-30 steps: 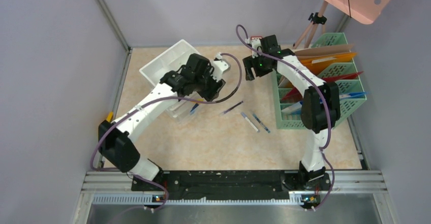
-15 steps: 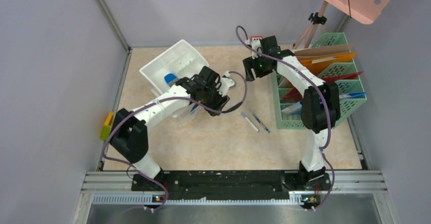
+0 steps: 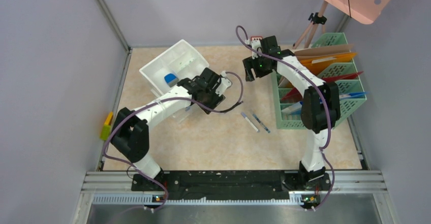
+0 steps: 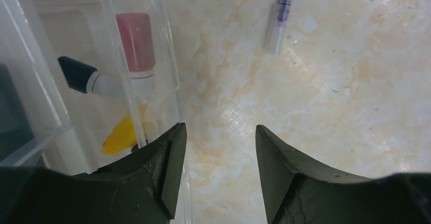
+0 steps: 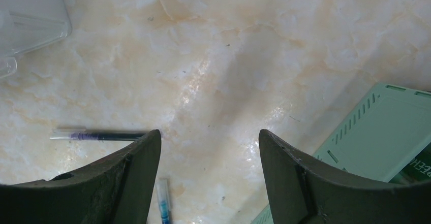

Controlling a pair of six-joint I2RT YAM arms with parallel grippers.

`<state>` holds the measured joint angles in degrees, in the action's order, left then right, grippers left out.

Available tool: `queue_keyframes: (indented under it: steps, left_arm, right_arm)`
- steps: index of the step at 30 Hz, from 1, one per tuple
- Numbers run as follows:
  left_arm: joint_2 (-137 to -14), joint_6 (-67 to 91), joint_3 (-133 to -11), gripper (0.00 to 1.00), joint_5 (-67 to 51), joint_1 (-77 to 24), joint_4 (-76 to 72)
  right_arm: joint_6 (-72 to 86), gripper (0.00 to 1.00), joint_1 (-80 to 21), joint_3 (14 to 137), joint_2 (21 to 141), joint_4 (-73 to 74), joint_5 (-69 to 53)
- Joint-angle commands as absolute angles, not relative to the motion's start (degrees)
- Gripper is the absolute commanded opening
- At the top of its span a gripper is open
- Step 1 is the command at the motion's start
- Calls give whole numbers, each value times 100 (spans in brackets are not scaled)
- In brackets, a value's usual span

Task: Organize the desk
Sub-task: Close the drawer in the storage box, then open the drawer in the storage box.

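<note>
Grey panels [image 3: 56, 82] wall in the desk [image 3: 223, 142], which fills the floor of the cell from the black rail at the near edge to the back wall. By its left edge lies a small yellow-green object [image 3: 106, 125], then a white tray [image 3: 175, 64] and a clear box [image 4: 152, 56] of small bottles. The left gripper [image 4: 219, 132] hangs half open and empty, one finger right against the box's wall; a careless descent would likely shove or tip the box. Its looping cable [image 3: 235, 99] passes well above the purple pen [image 4: 282, 10]. Two pens [image 3: 255, 123] lie further right. The right gripper [image 5: 209, 132], spread wide and holding nothing, hovers near the green rack [image 3: 335, 82] and might clip it. The desk itself is flat, beige and marble-mottled, with a faint sheen.
</note>
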<state>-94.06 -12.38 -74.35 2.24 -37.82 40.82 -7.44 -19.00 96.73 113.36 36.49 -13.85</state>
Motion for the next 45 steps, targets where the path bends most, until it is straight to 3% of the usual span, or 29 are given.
queue_keyframes:
  steps: [1,21,28,36,45]
  left_arm:
    - [-9316,-1355,-7495,58,946,-3777,4076]
    - [-9459,-1904,-7319,60,1874,-3771,3613]
    - [-9191,-1780,-7358,60,1015,-3807,3903]
    - [-8342,-1822,-7827,63,-153,-3872,4538]
    - [-7500,-1639,-8691,70,456,-3381,4833]
  right_arm:
    - [-783,70,-1919,9725,11113,3539,-1469]
    - [-773,70,-1921,9738,11094,3559,-1605]
    - [-791,70,-1918,9634,11024,3489,-1852]
    - [-374,70,-2031,8795,10544,2763,-3124]
    - [1005,70,-2867,6766,9744,396,-3708]
